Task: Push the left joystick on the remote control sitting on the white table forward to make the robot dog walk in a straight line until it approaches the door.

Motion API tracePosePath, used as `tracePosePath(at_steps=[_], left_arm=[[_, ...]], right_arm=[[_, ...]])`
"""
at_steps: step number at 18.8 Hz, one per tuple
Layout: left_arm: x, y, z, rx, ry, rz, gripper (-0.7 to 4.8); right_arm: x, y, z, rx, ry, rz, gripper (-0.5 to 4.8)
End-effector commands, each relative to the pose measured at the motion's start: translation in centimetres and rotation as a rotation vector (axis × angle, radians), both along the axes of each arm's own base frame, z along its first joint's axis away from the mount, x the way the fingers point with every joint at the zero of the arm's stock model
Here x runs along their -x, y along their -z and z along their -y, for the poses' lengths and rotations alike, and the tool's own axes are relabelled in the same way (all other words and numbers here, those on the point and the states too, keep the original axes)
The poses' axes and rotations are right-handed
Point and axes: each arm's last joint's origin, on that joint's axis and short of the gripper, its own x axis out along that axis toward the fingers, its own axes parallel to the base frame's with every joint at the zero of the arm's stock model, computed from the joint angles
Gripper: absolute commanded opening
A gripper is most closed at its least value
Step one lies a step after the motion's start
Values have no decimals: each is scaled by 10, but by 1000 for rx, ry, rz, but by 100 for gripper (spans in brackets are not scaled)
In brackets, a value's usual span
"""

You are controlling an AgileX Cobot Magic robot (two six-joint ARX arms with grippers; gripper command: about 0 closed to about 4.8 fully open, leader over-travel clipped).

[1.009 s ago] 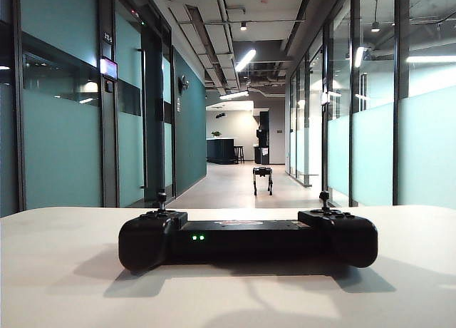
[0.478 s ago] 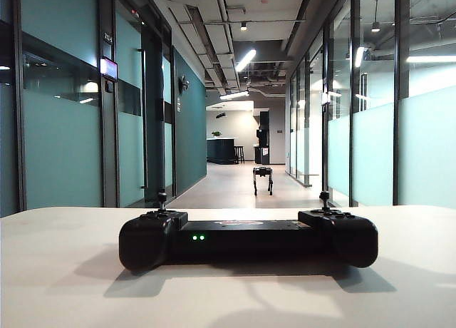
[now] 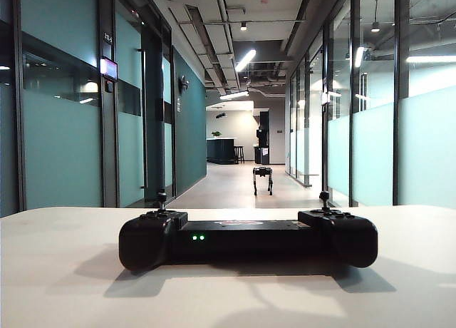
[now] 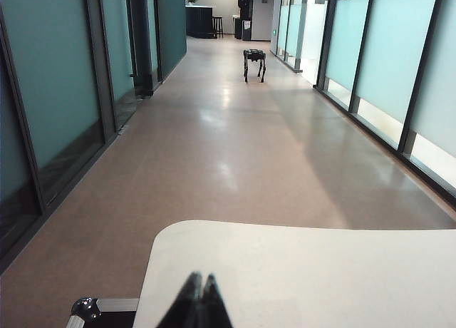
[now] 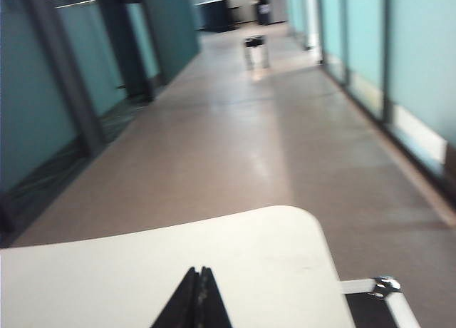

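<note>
with both the left fingers [image 4: 199,285] and right fingers [image 5: 200,280] pressed together over the counter [image 3: 64,271], nudge the remote control's [image 3: 248,239] left joystick [image 3: 162,199] straight forward, keeping the distant robot dog [image 3: 262,178] on line.

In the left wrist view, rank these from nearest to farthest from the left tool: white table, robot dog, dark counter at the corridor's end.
1. The broad matte white table, directly under the shut left tool.
2. The small black four-legged robot dog, standing far down the corridor floor.
3. The dark counter, at the corridor's far end, beyond the dog.
</note>
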Motion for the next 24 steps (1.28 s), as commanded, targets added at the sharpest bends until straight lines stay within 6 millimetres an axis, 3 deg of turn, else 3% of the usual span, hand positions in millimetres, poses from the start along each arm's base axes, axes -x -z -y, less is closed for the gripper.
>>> tracePosePath(at_steps=[1, 24], left_arm=[[0, -2, 0, -2, -1, 11, -5], [0, -2, 0, -2, -1, 11, -5]], right_arm=[[0, 0, 0, 3, -7, 14, -5], [0, 0, -1, 26, -21, 11, -5]])
